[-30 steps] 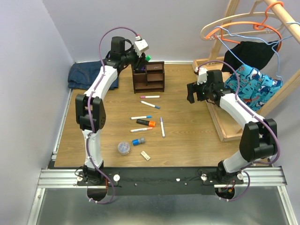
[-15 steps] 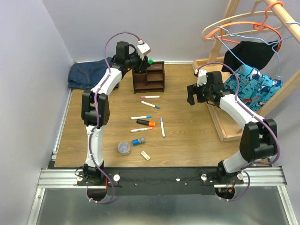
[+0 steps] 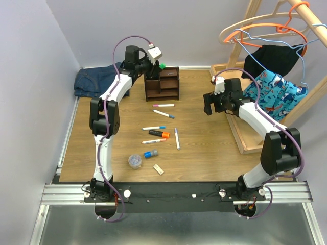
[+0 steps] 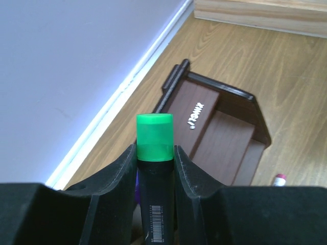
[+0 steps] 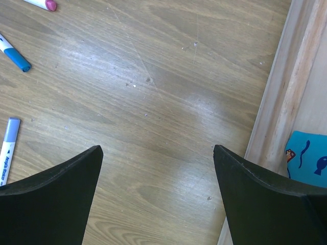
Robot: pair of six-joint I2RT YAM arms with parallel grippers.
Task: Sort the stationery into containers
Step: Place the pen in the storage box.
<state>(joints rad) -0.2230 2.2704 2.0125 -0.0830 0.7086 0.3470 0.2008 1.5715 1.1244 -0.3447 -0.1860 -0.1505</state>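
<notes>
Compared with a second back, the left arm's elbow is swung inward and the forearm is stood up straighter. The green highlighter [image 4: 154, 137] is kept up over the back of the dark brown organiser [image 3: 166, 84]. The right arm is pretty much unchanged.

The left arm is stretched far back along the left side of the desk [image 3: 204, 148]. The left claw [image 4: 155, 158] is clamped on the highlighter's black body, with the green cap poking out past the fingertips. The highlighter is held in the air over the organiser's rear edge, not lowered into any compartment. On the right, the right claw [image 5: 157, 150] is spread wide with nothing in it, hung over bare wood just beside the light-wood tray [image 3: 250, 138].

The rest is left loose mid-desk:
- clear round tub [image 3: 135, 161]
- blue-grey cylinder [image 3: 150, 153]
- beige block [image 3: 158, 169]
- orange-and-black highlighter [image 3: 159, 133]
- several white markers, one pink-capped [image 3: 163, 105]

A blue denim bundle [image 3: 94, 81] is stuffed in the back-left corner. The space is boxed in by lilac walls. Hangers [image 3: 255, 33] and a fish-print cloth [image 3: 276, 87] are seen at the far right.
</notes>
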